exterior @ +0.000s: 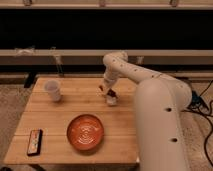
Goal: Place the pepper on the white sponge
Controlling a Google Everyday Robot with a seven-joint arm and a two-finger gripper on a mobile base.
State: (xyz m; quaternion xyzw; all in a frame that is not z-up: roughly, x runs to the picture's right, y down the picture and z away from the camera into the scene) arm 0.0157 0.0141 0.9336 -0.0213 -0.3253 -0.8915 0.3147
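My gripper (107,90) hangs from the white arm over the right middle of the wooden table (55,117). It is shut on the pepper (112,93), between the dark red-brown fingers at its tip. The white sponge (111,100), a small cream block, lies on the table directly under the pepper. The pepper is just above the sponge's top or touching it; I cannot tell which.
A white cup (53,90) stands at the table's back left. An orange bowl (85,132) sits at the front middle. A black remote-like device (34,142) lies at the front left corner. The arm's bulky white link (160,125) covers the table's right side.
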